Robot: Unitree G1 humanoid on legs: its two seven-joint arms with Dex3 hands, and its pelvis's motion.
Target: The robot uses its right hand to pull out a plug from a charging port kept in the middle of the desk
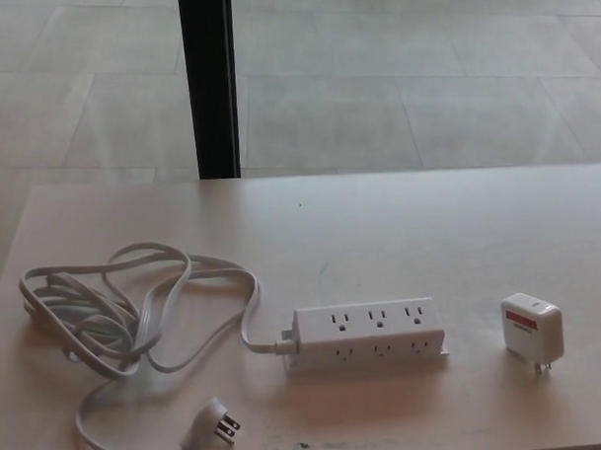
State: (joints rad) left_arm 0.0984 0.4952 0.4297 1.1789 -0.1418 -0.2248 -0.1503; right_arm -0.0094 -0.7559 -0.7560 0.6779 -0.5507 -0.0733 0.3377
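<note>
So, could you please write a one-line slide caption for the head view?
White power strip mid-desk, sockets empty, white charger lying to its right, coiled cord to its left.

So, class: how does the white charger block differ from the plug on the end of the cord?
The charger block is boxy, carries a red stripe and has no cord; the cord plug is small, flat and tied to the power strip by its cord. The block lies right of the strip, the plug to its left. Both are white, pronged and unplugged.

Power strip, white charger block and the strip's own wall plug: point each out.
Power strip [368,332]: head view, on its top face by the sockets.
White charger block [532,329]: head view, on its face under the red label.
Wall plug [218,420]: head view, on its body behind the prongs.
</note>
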